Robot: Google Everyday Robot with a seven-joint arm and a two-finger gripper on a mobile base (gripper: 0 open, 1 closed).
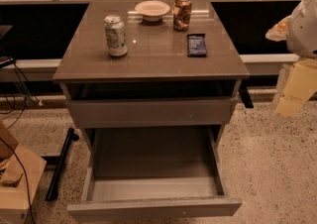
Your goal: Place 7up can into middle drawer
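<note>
The 7up can point(115, 35), pale green and white with a silver top, stands upright on the left part of the grey tabletop point(153, 59). The middle drawer point(153, 207) is pulled far out below, a wide grey tray with a low front lip and nothing in it. My gripper point(293, 90) hangs at the right edge of the view, beside the table's right front corner. It is well to the right of the can and above the floor, holding nothing that I can see.
An orange-brown patterned can point(182, 12), a pale bowl point(152, 9) and a dark snack packet point(196, 44) sit on the tabletop. The drawer with the taller flat front panel point(148, 112) is slightly out above the open drawer. A cardboard box point(15, 183) and cables lie at the left.
</note>
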